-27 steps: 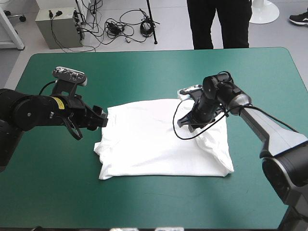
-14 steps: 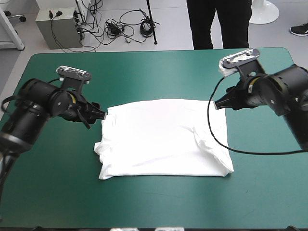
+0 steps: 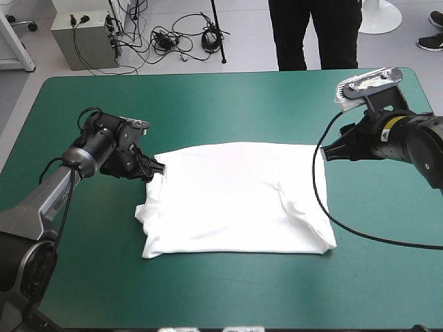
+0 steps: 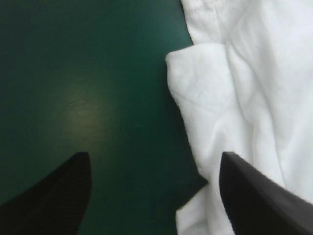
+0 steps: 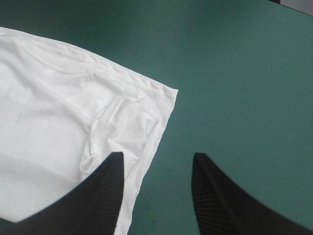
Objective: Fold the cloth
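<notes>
Item: white short-sleeved fabric T-shirt (image 3: 228, 200), lying flat as a partly folded rectangle on the teal-green covered tabletop (image 3: 221, 290), between the two claws.
Left claw (image 4: 152, 164): open and holding nothing. One black finger is over bare cover and the other over the T-shirt's edge, which runs ahead between them.
Right claw (image 5: 157, 156): open and empty. The T-shirt's corner lies just ahead, with one finger over cloth and one over cover.
Cloth condition: a doubled flap (image 4: 195, 73) sits ahead of the left claw. A raised crease (image 3: 294, 204) runs through the side nearer the right claw.
Step (judged): the left claw is coming down to the cloth's left edge for the next fold, while the right claw waits still, high above the table.
Risk 1: the left claw may pinch only the upper layer. Cause: stacked layers at the flap. The lower layer would then lag and unfold.
Risk 2: the right claw may shut on cover alone. Cause: the corner lies barely inside its span.
Risk 3: the fold may come out skewed. Cause: an uneven lift, or the crease carried into it.
</notes>
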